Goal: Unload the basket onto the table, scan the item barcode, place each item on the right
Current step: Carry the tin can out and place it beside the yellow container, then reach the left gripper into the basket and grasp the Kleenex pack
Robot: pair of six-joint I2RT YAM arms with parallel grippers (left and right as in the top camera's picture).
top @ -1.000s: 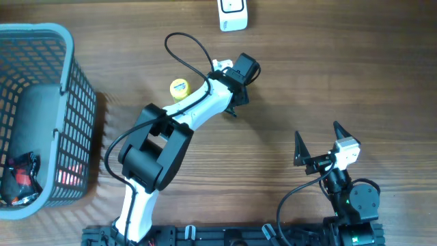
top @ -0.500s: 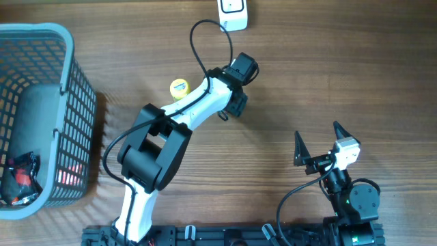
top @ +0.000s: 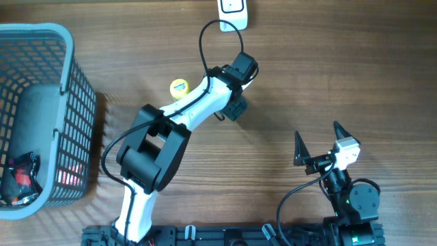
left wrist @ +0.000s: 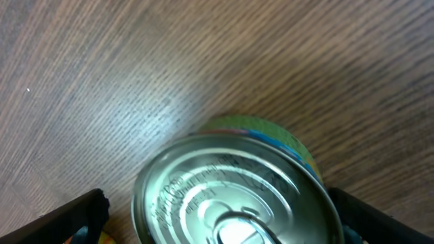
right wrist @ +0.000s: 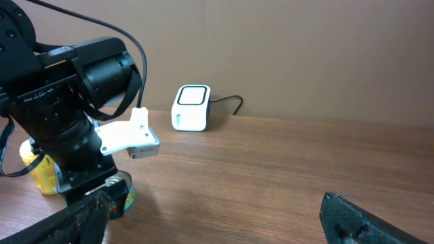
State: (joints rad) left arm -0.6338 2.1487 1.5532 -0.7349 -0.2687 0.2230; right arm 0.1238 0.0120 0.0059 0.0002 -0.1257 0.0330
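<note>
Since the left gripper (top: 233, 108) has spread off the upright tin can (left wrist: 234, 179), short of the barcode scanner (top: 233, 14), scanning seems pending; the right gripper (top: 317, 142) idles spread.

Left pincer (top: 233, 107), right pincer (top: 318, 134): jaws apart.

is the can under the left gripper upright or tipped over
Upright: the can shows its lid to the left wrist camera above, and the right wrist view has it standing on the table.
</note>
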